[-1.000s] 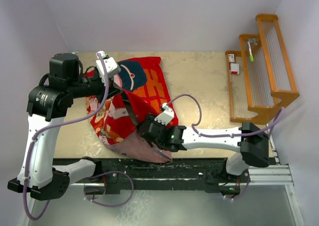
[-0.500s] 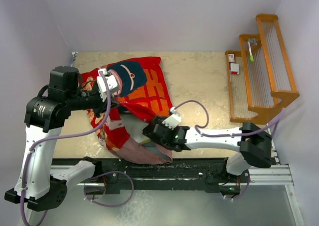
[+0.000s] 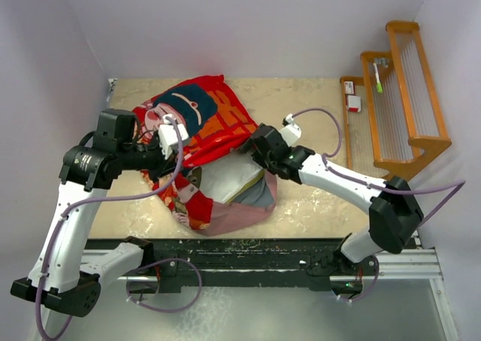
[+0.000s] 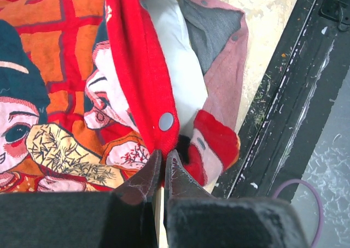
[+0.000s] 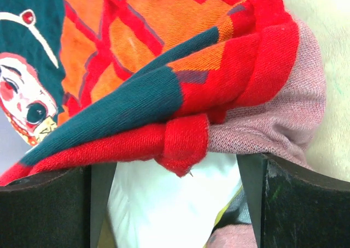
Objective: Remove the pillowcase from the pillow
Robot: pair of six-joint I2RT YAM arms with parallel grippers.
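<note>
The red-orange pillowcase [image 3: 203, 123] lies bunched at the table's left centre, with its pinkish inside [image 3: 244, 209] turned out toward the front. The white pillow [image 3: 229, 177] shows through the open mouth. My left gripper [image 3: 189, 152] is shut on the pillowcase's red hem [image 4: 143, 78], just below a grey snap button [image 4: 165, 120]. My right gripper [image 3: 252, 153] is open at the right side of the mouth. In the right wrist view its fingers [image 5: 54, 204] stand wide apart around the pillow [image 5: 175, 204], with a folded red hem [image 5: 183, 144] just above them.
A wooden rack [image 3: 394, 93] with small items stands at the right edge of the table. A black rail [image 3: 248, 252] runs along the near edge. Walls close in the back and the left side.
My right arm has swung from the near front edge up to the right side of the pillowcase. The left gripper has moved nearer with the hem. The mouth has opened, showing the white pillow.
</note>
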